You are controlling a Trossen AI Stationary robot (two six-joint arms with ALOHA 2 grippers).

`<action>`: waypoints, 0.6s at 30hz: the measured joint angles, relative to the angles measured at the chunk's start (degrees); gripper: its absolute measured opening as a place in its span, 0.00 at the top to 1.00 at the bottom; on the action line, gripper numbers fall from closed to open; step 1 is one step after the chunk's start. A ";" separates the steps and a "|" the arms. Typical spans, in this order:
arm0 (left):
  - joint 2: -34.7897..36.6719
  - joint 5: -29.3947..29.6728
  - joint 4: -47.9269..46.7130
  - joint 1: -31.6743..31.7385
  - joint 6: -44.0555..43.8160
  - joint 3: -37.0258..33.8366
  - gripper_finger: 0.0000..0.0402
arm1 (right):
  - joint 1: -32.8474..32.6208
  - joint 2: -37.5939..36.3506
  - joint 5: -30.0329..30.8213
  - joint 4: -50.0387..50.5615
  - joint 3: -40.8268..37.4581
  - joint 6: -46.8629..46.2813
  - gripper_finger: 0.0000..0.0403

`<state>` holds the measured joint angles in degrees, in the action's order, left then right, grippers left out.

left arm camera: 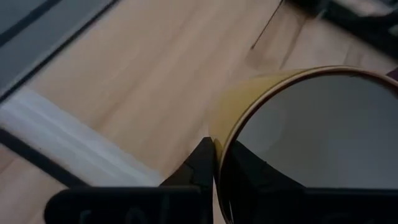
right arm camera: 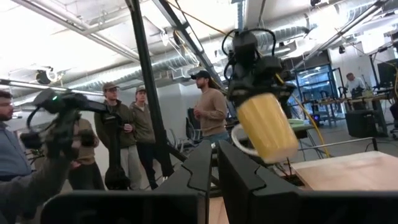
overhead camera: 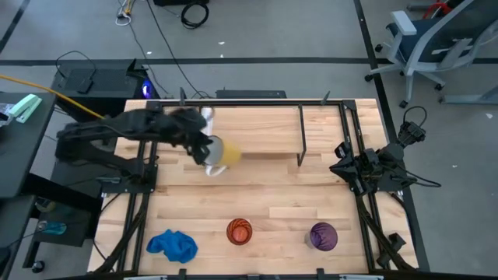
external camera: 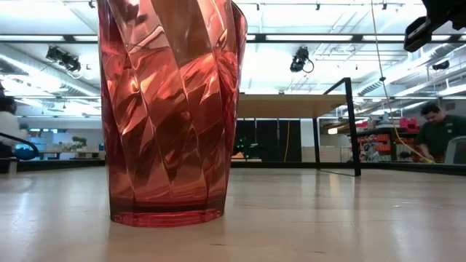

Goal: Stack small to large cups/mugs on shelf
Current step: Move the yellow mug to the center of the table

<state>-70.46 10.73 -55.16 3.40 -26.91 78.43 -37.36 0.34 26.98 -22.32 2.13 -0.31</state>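
A yellow mug (overhead camera: 226,154) with a pale handle (right arm camera: 239,140) hangs in the air over the shelf's near left part, with my left gripper (overhead camera: 207,148) shut on it. The shelf (overhead camera: 257,128) is a light board on thin black legs at the table's far middle. The orange swirl cup (overhead camera: 239,232) and the purple tumbler (overhead camera: 323,236) stand upright on their bases near the table's near edge. The low view shows the orange cup (external camera: 171,109) very close, with the shelf (external camera: 291,104) behind it. My right gripper (right arm camera: 214,158) rests shut at the table's right side (overhead camera: 344,166), holding nothing. My left gripper pinches the mug's wall at the rim (left arm camera: 219,144), one finger (left arm camera: 249,177) inside the mug and the other finger (left arm camera: 202,165) outside. The fingers come slanting down from above. The mug (right arm camera: 264,127) hangs below them, tilted and lifted clear, its handle out to one side.
A crumpled blue cloth (overhead camera: 173,246) lies at the table's near left. Black frame posts (overhead camera: 140,167) stand along both table sides. Several people (right arm camera: 127,140) stand in the room beyond the table, and one more person (external camera: 437,127) shows in the low view.
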 joint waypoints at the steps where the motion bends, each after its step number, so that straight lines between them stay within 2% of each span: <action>1: -1.46 0.05 0.12 -0.55 -0.58 0.00 0.93 | 0.00 0.00 0.00 0.03 0.00 -0.13 0.92; 13: -19.18 1.52 2.86 -2.28 -4.37 0.02 0.93 | 0.00 0.00 0.01 4.12 0.00 -2.88 0.92; 18: -23.62 -0.91 5.37 -2.34 -6.19 0.02 0.93 | 0.00 0.00 0.00 5.08 0.00 -2.96 0.92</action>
<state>-94.08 9.82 -49.79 1.06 -33.09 78.46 -37.36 0.34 26.98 -17.23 2.13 -3.27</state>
